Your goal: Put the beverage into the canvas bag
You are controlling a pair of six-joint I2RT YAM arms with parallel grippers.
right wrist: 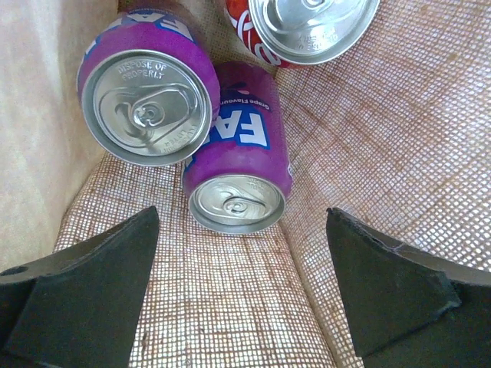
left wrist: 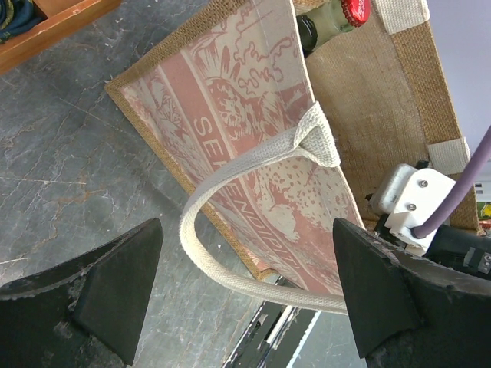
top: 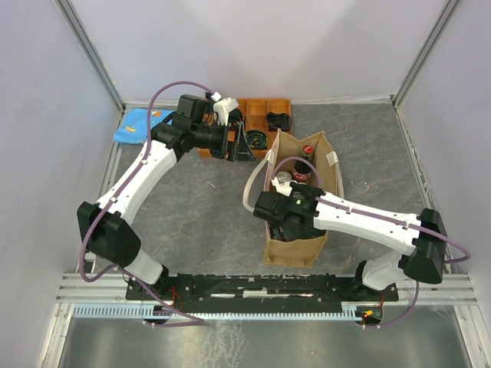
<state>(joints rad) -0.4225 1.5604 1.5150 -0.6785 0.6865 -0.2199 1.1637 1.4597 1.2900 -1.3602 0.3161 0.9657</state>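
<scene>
The canvas bag (top: 298, 247) stands upright on the table with its mouth open; its red-printed side (left wrist: 253, 138) and whitish loop handle (left wrist: 230, 172) fill the left wrist view. My right gripper (right wrist: 242, 221) reaches down inside the bag, open, with nothing between its fingers. Just beyond the fingertips a purple beverage can (right wrist: 238, 172) lies loose on the bag's woven floor. A second purple can (right wrist: 146, 96) and a red can (right wrist: 307, 27) rest beside it. My left gripper (left wrist: 247, 230) hangs open and empty to the left of the bag, near the tray (top: 239, 144).
An orange compartment tray (top: 261, 115) with dark items stands behind the bag. A red-capped bottle (top: 307, 151) stands at the bag's far end. A blue packet (top: 138, 125) lies at the back left. A small thin vein shows in the grey table.
</scene>
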